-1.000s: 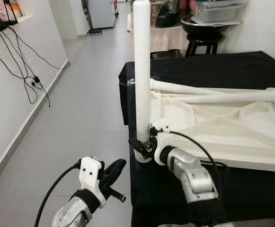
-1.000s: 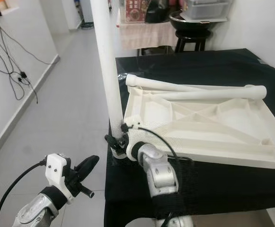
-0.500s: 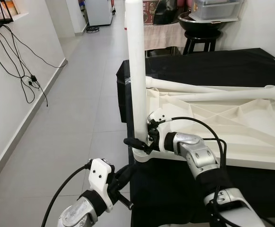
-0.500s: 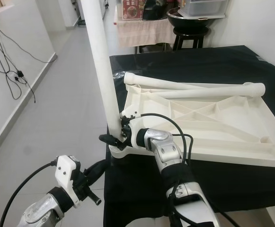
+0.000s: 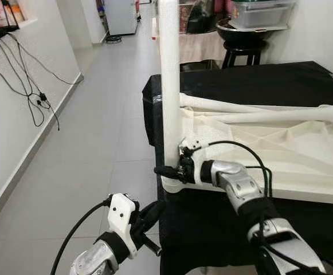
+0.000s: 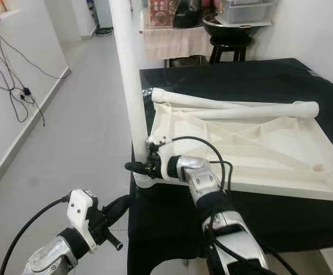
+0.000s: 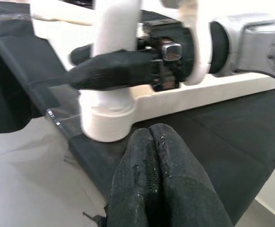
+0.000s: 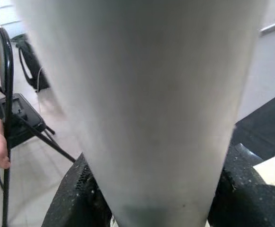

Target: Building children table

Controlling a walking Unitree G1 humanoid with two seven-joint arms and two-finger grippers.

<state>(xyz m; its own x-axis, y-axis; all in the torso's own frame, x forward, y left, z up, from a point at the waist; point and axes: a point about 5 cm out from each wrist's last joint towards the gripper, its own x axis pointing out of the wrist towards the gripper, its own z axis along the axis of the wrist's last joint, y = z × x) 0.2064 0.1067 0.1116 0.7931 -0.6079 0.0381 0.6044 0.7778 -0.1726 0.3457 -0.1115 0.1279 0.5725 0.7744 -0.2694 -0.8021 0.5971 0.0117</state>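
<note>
A white leg stands upright in the corner socket of the upturned tabletop, which lies on the black-draped table. The right gripper, forearm level, has its jaws clamped round the leg's base. The left gripper hovers low by the table's corner, jaws seemingly pressed together, empty.

Matt white plastic forms the upright leg and ribbed tabletop; black cloth, slightly sheened, drapes the counter; the floor is glossy grey tile.
</note>
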